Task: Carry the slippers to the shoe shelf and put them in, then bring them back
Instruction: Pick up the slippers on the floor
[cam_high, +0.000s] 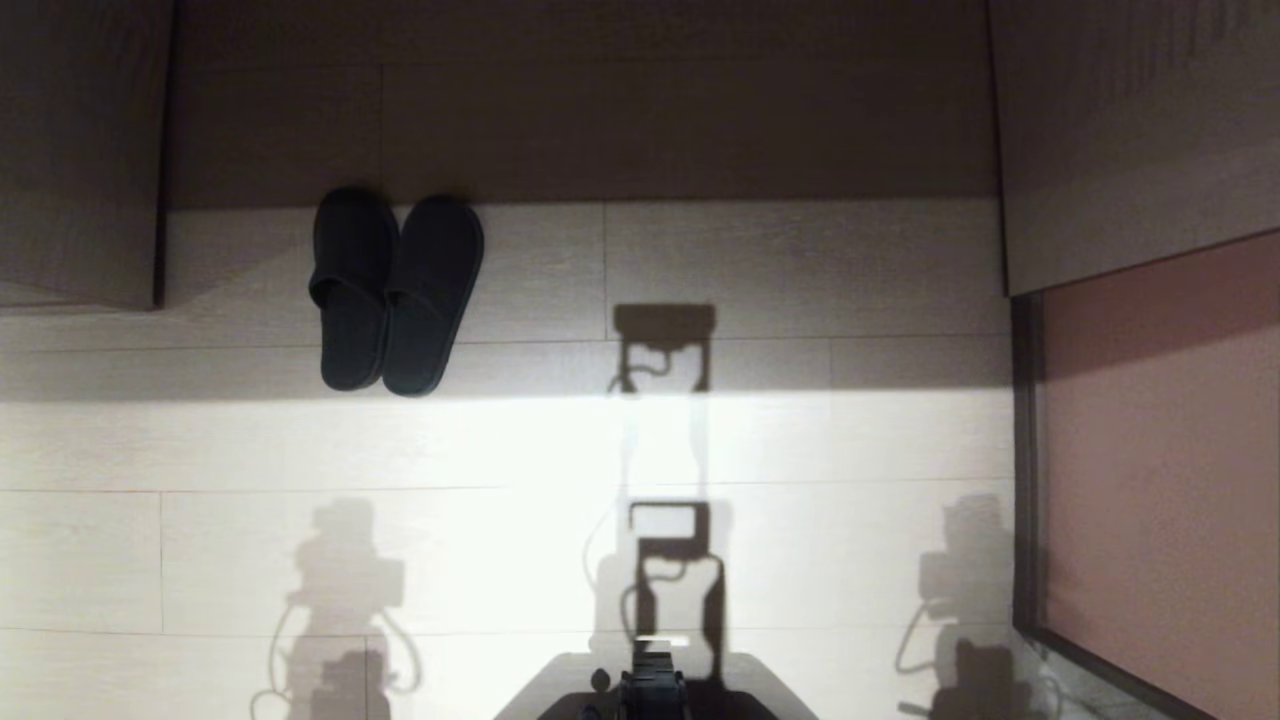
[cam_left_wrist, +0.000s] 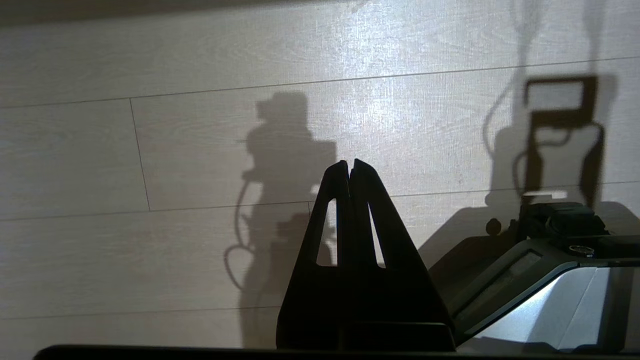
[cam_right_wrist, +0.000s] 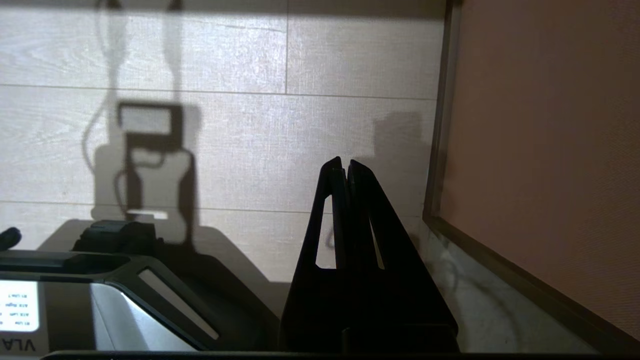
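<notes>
- So, the slippers (cam_high: 395, 292) lie side by side on the floor (cam_high: 800, 450), touching each other, toes up near the dark far strip of the floor, over to the robot's left.
- No claw shows in the head view; only arm shadows fall on the near part of the floor.
- In its wrist view, the left claw (cam_left_wrist: 349, 167) has its two tips pressed together and holds nothing. It hangs over bare floor, well apart from the slippers.
- The right claw (cam_right_wrist: 345, 166) is pressed together too, and empty. It hangs near the floor's right edge, beside a pinkish panel (cam_right_wrist: 550, 150).
- I think the step now is to get close to the slippers, so nothing is picked up yet.
- To do it well, the robot should bring the slippers nearer the middle of its view before reaching.
- The left claw is the nearer one, so it should spread wide first.
- The slippers are soft and flat, so a pinch on both open back rims together may lift the pair.
- No shoe shelf can be made out for sure here.
</notes>
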